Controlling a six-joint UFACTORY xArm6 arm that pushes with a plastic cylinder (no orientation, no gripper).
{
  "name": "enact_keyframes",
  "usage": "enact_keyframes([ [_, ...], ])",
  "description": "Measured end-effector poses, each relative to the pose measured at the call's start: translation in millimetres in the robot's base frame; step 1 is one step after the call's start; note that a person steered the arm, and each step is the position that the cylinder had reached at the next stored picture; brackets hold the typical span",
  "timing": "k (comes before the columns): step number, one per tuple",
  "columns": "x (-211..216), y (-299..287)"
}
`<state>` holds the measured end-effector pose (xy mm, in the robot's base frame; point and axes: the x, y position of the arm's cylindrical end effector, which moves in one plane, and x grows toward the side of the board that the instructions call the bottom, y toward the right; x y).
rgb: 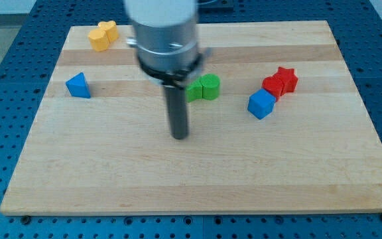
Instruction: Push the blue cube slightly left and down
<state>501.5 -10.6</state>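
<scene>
The small blue cube [260,104], seemingly painted wood or plastic, sits on the pale wooden board [197,179], turned so one corner points toward the view's bottom. Taking this cube as landmark: a red block [273,86] touches or nearly touches its upper right edge, with a red star-shaped block [286,79] just beyond that, also up and right. A pair of green blocks [203,87] lies to the cube's left and a little up; a blue triangular block [78,85] is far to its left; a yellow block [103,35] is far up and left. My tip [180,136], the end of the dark rod, stands well to the cube's left and slightly lower, touching no block. There are no fingers on this rig, so no open or closed state applies. Judgement: the cube looks light, rigid and free to slide on smooth wood; an off-centre push would likely spin it. Contact is best made on its upper right side, near the middle of that face, though the red block crowds that spot and may be disturbed.
</scene>
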Motion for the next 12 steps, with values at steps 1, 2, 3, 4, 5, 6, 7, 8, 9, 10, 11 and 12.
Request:
enact_keyframes([
  [1, 2, 64],
  [2, 2, 113],
  [3, -2, 144],
  [4, -13, 167],
  [5, -27, 181],
  [6, -41, 184],
  [7, -57, 184],
  [8, -69, 183],
  [9, -69, 171],
  [10, -69, 156],
  [11, -69, 138],
  [12, -68, 124],
])
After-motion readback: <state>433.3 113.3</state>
